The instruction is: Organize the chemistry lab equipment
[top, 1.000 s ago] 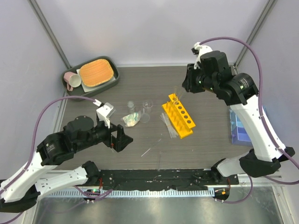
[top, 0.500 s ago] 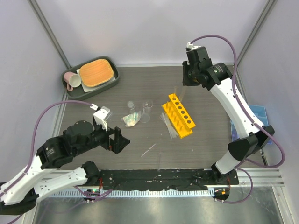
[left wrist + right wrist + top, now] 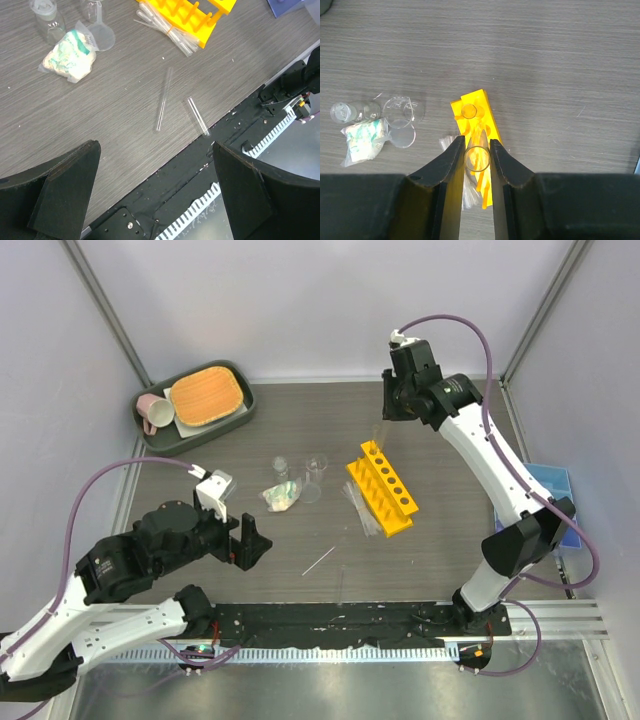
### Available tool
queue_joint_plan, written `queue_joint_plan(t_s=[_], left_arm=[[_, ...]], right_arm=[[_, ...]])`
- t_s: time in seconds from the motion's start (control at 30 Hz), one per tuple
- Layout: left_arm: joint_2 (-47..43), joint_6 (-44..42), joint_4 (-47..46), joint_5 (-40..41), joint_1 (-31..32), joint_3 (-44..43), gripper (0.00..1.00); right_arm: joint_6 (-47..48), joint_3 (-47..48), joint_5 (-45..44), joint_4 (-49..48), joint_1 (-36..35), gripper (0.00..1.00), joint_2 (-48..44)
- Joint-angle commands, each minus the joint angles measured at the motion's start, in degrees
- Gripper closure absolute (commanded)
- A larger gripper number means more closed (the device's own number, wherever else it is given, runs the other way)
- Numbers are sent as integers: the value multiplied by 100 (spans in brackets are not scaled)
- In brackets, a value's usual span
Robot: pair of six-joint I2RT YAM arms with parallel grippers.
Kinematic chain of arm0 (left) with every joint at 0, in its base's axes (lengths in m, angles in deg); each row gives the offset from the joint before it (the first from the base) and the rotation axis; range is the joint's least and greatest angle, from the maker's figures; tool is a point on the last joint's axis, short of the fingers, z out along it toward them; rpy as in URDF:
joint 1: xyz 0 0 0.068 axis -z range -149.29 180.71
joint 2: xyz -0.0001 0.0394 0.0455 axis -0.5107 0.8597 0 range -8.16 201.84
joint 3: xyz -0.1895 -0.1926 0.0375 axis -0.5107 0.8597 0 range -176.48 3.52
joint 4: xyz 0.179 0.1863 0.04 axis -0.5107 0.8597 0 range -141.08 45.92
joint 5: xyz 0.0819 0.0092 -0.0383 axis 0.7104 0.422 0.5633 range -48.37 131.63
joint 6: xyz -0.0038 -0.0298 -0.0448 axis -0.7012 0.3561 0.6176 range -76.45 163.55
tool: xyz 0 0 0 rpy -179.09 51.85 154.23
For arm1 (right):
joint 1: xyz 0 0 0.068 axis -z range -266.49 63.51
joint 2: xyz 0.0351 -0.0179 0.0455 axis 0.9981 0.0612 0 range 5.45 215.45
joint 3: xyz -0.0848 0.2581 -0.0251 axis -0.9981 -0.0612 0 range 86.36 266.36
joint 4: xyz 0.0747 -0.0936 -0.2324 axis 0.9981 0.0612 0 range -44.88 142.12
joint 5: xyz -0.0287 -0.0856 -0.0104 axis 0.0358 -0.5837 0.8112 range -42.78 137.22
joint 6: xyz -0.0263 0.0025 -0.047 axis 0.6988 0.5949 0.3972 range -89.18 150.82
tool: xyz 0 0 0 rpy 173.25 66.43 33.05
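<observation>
My right gripper (image 3: 476, 148) is clenched on a clear test tube (image 3: 477, 161) that hangs upright beneath my fingers, over the yellow test tube rack (image 3: 481, 102) directly below me. If I descend off a hole, the tube could strike the rack and slip. Since a second ago I've swung leftward over it.
</observation>
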Motion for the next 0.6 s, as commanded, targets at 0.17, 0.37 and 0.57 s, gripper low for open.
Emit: queue_joint_plan(t_s=[0.17,0.37,0.57], left_arm=[[41,-121,-5,153,7,-209,0],[85,-121,-58,127,16,-200,0],[85,-121,-67,136,16,-191,0]], right_arm=[[61,-285,-25,-348,31,88,-159],[79,-540,10,-419,22,88,-239],[140,-777,89,-577,22,88,-309]])
